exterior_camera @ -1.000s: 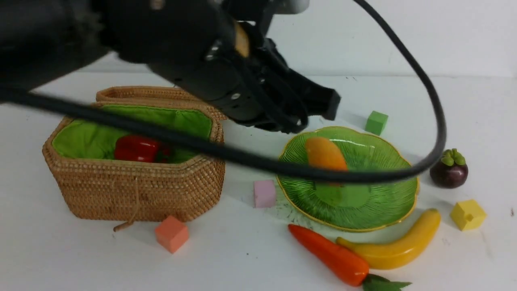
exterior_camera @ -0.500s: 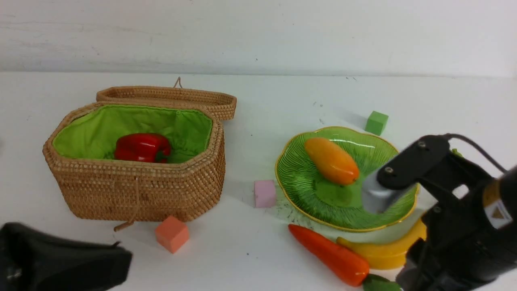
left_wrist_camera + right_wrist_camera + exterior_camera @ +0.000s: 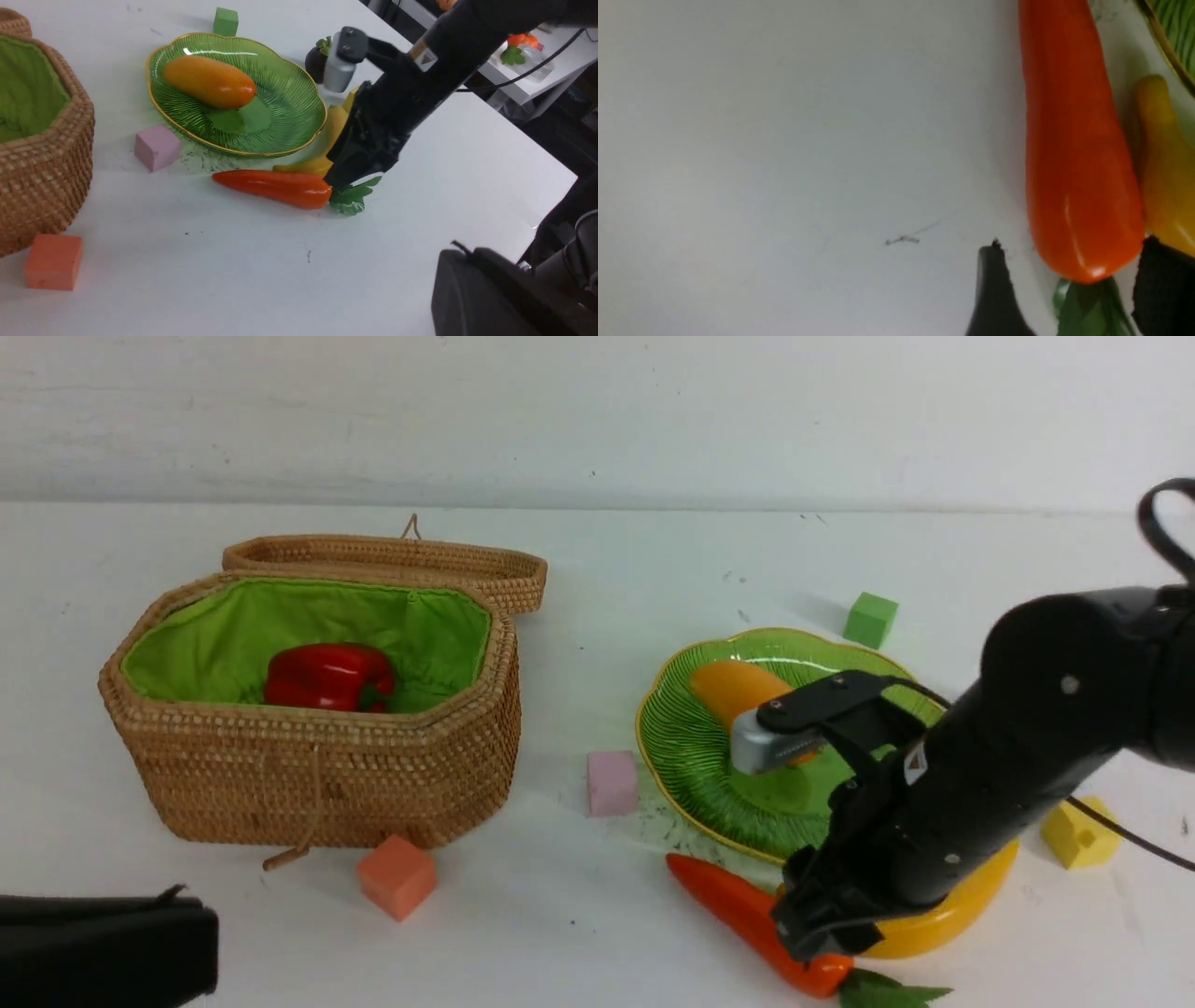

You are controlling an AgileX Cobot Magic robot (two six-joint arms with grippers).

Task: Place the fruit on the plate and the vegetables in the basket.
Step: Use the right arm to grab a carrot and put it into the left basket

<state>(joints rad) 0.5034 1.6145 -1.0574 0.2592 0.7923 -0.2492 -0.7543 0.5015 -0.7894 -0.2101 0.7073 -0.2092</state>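
1. A pale counter (image 3: 560, 915) carries an open basket (image 3: 308, 775), woven in tan wicker, at the left of the front view. It has a bright green cloth lining, and its lid (image 3: 392, 560) is folded back behind it.
2. Inside the basket lies a glossy red bell pepper (image 3: 327, 677).
3. To the right is a shallow green plate (image 3: 681, 765) with fine ribs, a wavy outline and a thin yellow rim. An orange-yellow mango (image 3: 210, 81) rests in it.
4. An orange carrot (image 3: 747, 910) lies on the counter in front of the plate, its narrow tip pointing toward the basket side and its green leaves (image 3: 887, 989) toward the near right.
5. A curved yellow banana (image 3: 962, 905) lies alongside the carrot, also on the counter, partly hidden by the right arm (image 3: 1055, 709).
6. A dark purple mangosteen (image 3: 316, 63) with a green cap sits on the counter beyond the plate's right end, seen in the left wrist view.
7. The right gripper (image 3: 1073, 244) is low over the carrot's leafy end. Its fingers stand clearly apart, one on each side of that end, and they hold nothing.
8. The left gripper (image 3: 191, 933) is at the near left corner of the front view, well apart from the food. Its fingers are closed together, with nothing visible between them.
9. Four foam cubes are on the counter: salmon (image 3: 398, 877) near the basket's front, pink (image 3: 612, 784) between basket and plate, green (image 3: 871, 620) just behind the plate, and yellow (image 3: 1078, 835) to the banana's right.
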